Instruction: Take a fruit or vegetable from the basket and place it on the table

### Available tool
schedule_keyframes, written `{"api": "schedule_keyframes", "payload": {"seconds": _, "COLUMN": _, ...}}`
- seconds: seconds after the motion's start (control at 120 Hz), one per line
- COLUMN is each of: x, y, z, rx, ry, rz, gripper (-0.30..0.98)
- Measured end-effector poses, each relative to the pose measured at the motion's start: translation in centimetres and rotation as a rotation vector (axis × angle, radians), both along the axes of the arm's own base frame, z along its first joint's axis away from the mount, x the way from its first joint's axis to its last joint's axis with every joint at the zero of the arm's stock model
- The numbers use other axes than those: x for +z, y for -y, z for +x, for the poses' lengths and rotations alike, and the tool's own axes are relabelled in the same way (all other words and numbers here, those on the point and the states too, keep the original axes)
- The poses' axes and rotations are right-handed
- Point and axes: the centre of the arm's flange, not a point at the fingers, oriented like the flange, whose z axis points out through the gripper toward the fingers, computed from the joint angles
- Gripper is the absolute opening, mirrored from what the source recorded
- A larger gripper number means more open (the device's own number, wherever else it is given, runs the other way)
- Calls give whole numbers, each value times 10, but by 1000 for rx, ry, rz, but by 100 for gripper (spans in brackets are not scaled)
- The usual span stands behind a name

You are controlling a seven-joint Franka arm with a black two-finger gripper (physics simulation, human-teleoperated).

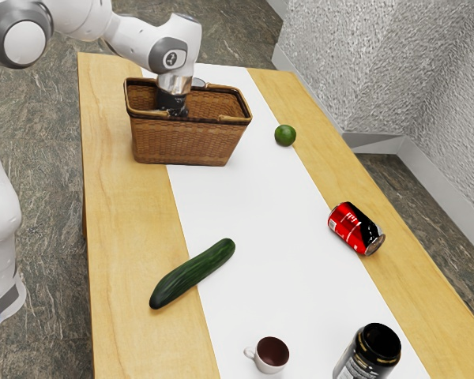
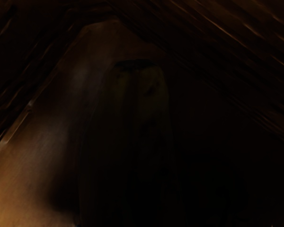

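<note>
My gripper (image 1: 172,106) reaches down into the wicker basket (image 1: 180,144) in the exterior view, its lower part hidden behind the near rim and handle. Inside the basket, the wrist view has a dark, elongated yellowish-green thing (image 2: 149,94) with a blackish end, lying just under the hand; it looks like a fruit or vegetable. Deep shadow hides its lower part, and whether it is held cannot be told. Around it are the woven basket walls (image 2: 227,42). The wooden table (image 1: 126,229) has a white strip along its middle.
A green lime (image 1: 285,135) lies beyond the basket toward the exterior view's right. A dark green cucumber (image 1: 193,274) lies on the nearer part of the table. Farther right are a red can (image 1: 355,228) on its side, a small cup (image 1: 270,355) and a black jar (image 1: 368,353).
</note>
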Motion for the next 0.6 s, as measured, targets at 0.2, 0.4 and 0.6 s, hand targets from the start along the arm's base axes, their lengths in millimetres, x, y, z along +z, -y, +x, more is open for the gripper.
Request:
{"api": "schedule_keyframes", "payload": {"seconds": 0.2, "x": 2, "y": -1, "z": 0, "rx": -7, "ry": 2, "rz": 2, "gripper": 15}}
{"api": "schedule_keyframes", "payload": {"seconds": 0.4, "x": 14, "y": 0, "z": 0, "rx": -19, "ry": 19, "rz": 21, "gripper": 13}}
{"api": "schedule_keyframes", "payload": {"seconds": 0.6, "x": 45, "y": 0, "z": -3, "rx": -42, "ry": 51, "rz": 67, "gripper": 13}}
